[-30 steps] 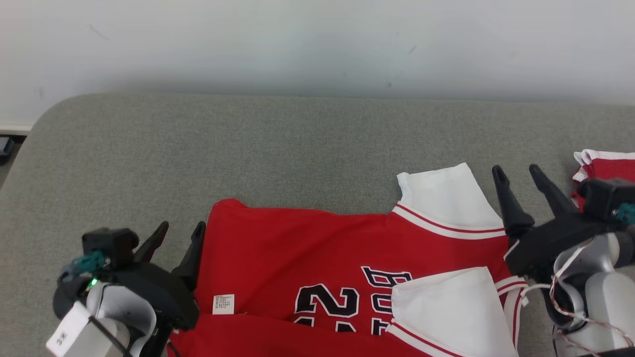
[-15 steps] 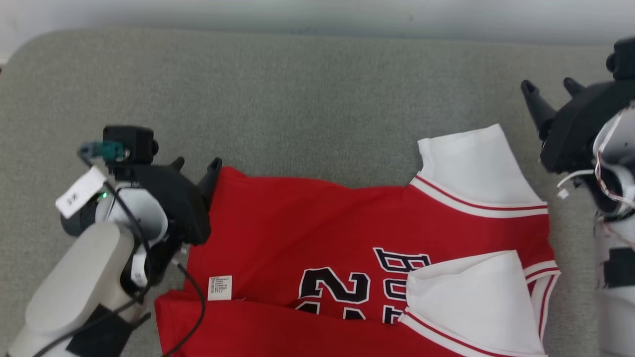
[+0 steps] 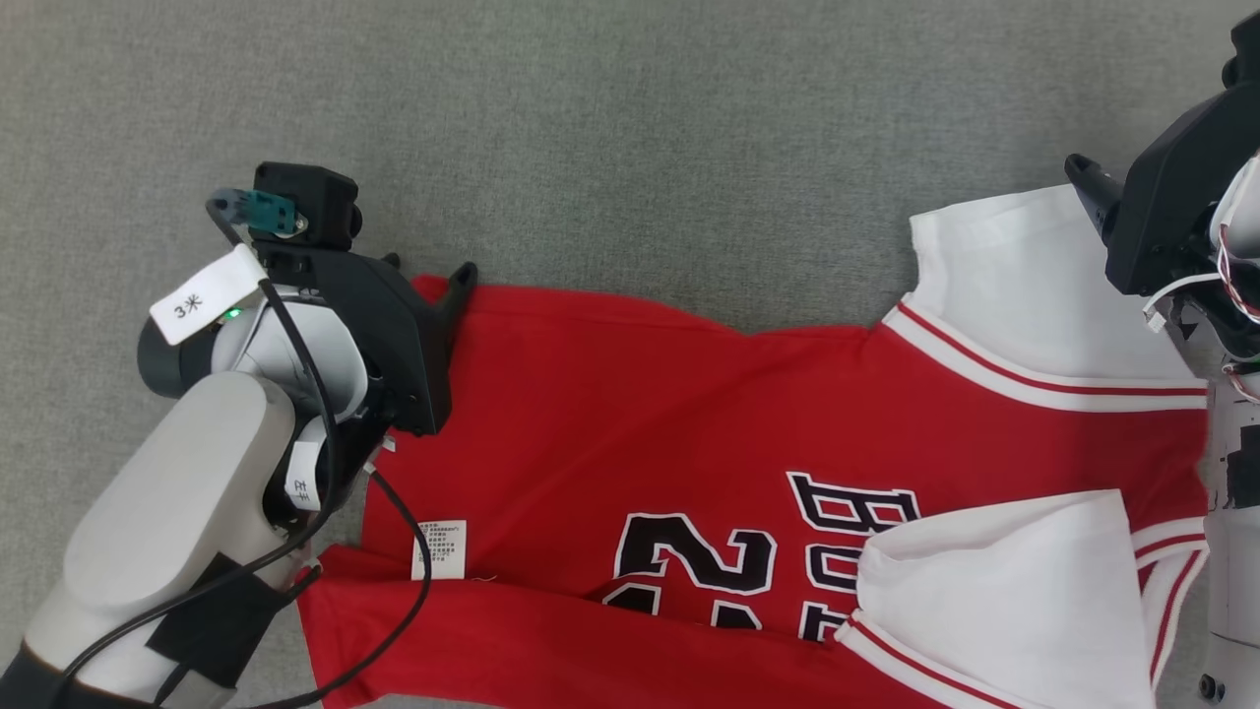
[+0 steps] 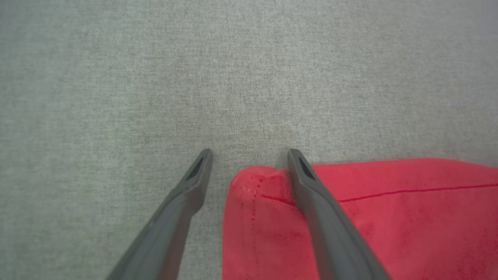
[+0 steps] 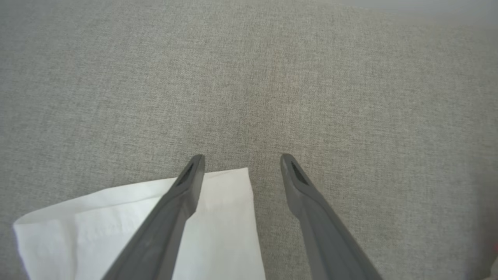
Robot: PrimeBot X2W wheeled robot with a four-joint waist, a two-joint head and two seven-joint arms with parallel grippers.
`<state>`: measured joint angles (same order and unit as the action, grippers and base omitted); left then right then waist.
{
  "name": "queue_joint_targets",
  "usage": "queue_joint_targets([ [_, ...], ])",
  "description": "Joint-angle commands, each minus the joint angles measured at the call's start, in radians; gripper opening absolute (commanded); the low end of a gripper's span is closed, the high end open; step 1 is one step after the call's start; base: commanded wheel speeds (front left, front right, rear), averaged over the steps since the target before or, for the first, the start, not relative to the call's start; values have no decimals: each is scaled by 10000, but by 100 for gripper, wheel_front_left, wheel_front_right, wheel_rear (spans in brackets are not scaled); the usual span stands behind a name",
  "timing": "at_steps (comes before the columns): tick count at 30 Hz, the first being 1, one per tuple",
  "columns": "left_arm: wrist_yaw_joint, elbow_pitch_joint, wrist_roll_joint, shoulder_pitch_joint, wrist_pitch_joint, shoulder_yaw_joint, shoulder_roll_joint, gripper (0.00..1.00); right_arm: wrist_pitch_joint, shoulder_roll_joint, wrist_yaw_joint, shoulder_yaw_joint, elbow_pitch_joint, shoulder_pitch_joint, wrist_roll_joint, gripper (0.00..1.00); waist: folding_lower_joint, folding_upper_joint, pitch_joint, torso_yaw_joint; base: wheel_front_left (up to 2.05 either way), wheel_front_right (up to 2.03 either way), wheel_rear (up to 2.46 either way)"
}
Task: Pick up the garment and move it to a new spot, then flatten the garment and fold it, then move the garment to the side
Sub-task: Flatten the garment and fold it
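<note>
1. Both arms have reached farther over the table [image 3: 630, 128] in the last second. Your left end effector [image 4: 249, 155], which stood just left of the garment [image 3: 689, 414], is now at its far left corner. Your right end effector [image 5: 242, 160] has come to the far white sleeve [image 3: 1014, 276]. The head camera has also tipped down, so discount the shift of the whole picture.
2. You can see the left end effector's fingers spread apart, holding nothing. In the left wrist view the rounded red hem corner lies between them. The right finger crosses over the red cloth and the left finger is over bare grey table. You cannot tell from the pictures whether either tip touches the fabric.
3. Your right end effector is spread as well and grips nothing. Its left finger lies over the far right corner of the white sleeve, and its right finger is over bare table.
4. The garment is a red jersey lying flat on the grey table, spread from left to right. Its far edge runs between your two end effectors.
5. A second white sleeve [image 3: 994, 591] is folded over the jersey at the near right, partly covering the black-and-white print [image 3: 689, 571].
6. A small white label [image 3: 438, 549] sits near the left end, beside a fold in the red cloth along the near edge.
</note>
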<state>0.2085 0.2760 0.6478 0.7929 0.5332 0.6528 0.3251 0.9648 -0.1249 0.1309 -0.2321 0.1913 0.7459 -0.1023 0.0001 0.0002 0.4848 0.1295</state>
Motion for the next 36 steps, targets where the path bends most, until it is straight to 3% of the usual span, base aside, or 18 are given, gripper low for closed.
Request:
queue_joint_targets([
  [1,112,-81,-132,85,-5,-17,152,100,-16,-37,-4,-16,-48,36,27,100,-1,-2,209,169,0,0,0],
  [15,1074,-2699,-139,-593,1276,149,749,100,266,197,-3,-285,85,119,-55,100,-1,-2,39,287,0,0,0],
  [36,1135,-2160,-97,-273,1391,284,534,100,117,544,-4,-120,541,221,435,100,-1,-2,694,53,0,0,0],
])
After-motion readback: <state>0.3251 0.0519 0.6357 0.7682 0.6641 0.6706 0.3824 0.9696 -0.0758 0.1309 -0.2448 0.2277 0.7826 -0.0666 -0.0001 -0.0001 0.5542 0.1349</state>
